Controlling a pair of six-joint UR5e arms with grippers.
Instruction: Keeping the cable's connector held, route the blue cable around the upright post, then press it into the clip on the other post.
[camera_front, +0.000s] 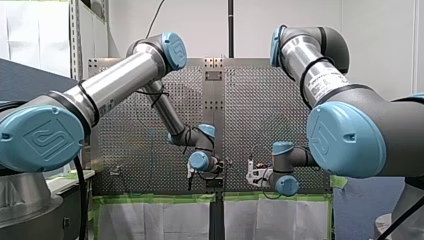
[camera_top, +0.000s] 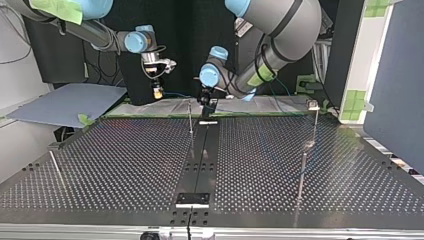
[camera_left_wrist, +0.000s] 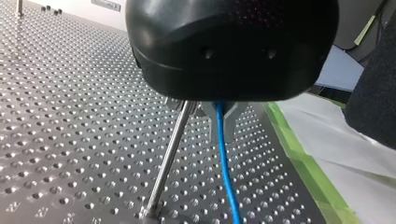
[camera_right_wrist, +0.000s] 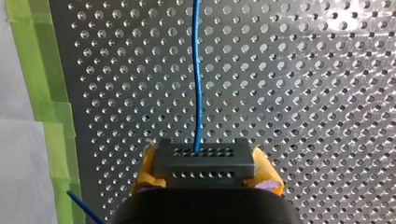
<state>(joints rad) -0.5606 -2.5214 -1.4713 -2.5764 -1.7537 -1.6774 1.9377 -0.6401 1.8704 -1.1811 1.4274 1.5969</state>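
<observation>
The blue cable (camera_left_wrist: 223, 158) runs out from between the metal fingers of my left gripper (camera_left_wrist: 218, 112), which is shut on it. A thin upright post (camera_left_wrist: 169, 158) stands right beside those fingers. My right gripper (camera_right_wrist: 204, 161) has its yellow pads (camera_right_wrist: 144, 170) shut on the dark connector block (camera_right_wrist: 187, 163); the cable (camera_right_wrist: 196, 70) leaves it straight ahead. In the top view the cable (camera_top: 176, 95) spans between my right gripper (camera_top: 158, 91) and my left gripper (camera_top: 206, 106), behind the post (camera_top: 190, 117). The post with the clip (camera_top: 313, 106) stands at that view's right.
Green tape (camera_right_wrist: 44, 93) lines the perforated table's (camera_top: 125, 165) edge. Two more thin posts (camera_top: 302, 172) (camera_top: 55, 167) rise nearer the top view's camera. A black centre strip carries a bracket (camera_top: 192, 199). A blue-grey board (camera_top: 65, 102) lies beyond the table at that view's left.
</observation>
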